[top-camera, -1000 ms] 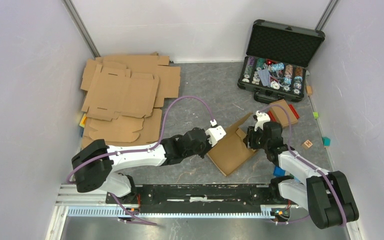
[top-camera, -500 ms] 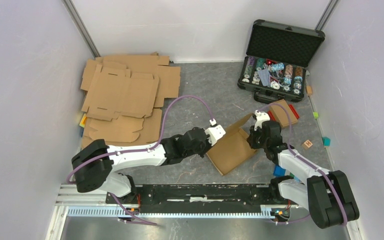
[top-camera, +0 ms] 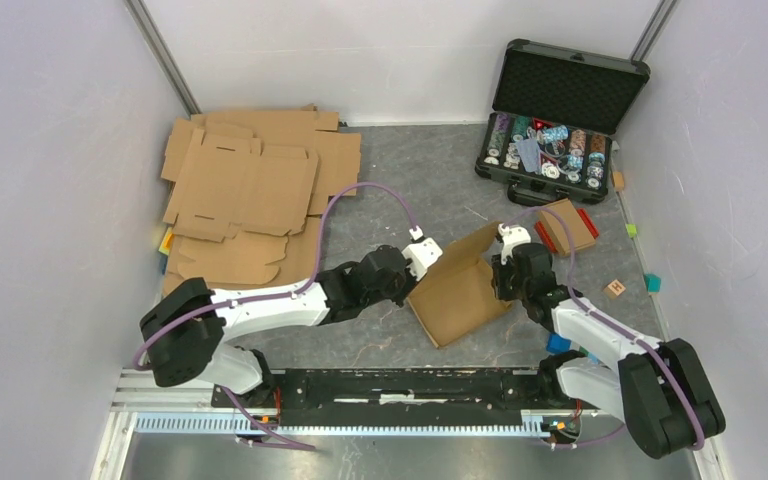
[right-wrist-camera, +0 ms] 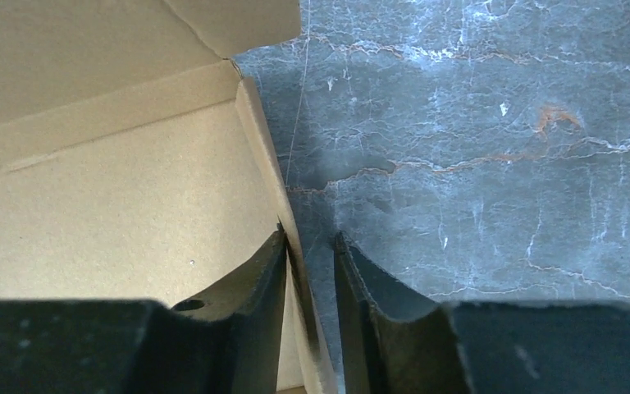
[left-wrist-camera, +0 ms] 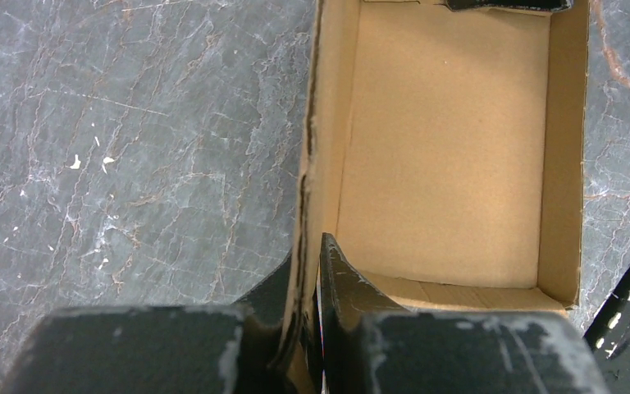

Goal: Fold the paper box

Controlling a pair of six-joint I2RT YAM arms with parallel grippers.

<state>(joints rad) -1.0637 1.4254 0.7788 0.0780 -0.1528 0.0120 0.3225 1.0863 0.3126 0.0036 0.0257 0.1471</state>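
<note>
Landmark: the black case (top-camera: 570, 92) of chips, standing open at the far right of the table (top-camera: 410, 180).
Paper box: the paper box (top-camera: 457, 295) sits nearer to me than the case and off to its left, well apart from it, between my two wrists. It lies skewed to the case's edges.
Box state: base down, side walls up, and the big lid flap raised on the side facing the case. I'd call it mostly formed, with the lid not yet closed.
Left gripper: my left gripper (left-wrist-camera: 310, 275) is pressed together on the big raised lid flap, one finger inside and one outside.
Right gripper: my right gripper (right-wrist-camera: 310, 246) straddles the wall on the case's side. The inner finger is against the cardboard and the outer one stands a sliver off, so the jaws are parted rather than clamped.
Step in hand: I judge this to be squaring the side wall before the lid comes over.
Doing it well: close the right jaws low on the wall, near the base crease. Pull the wall evenly upright and don't twist, or the corrugated board will crease off its score lines.
Risk: my left pinch alone may let the box swing towards the case.
Elsewhere: the flat blanks (top-camera: 250, 190) lie far left of the case, apart from the work.
</note>
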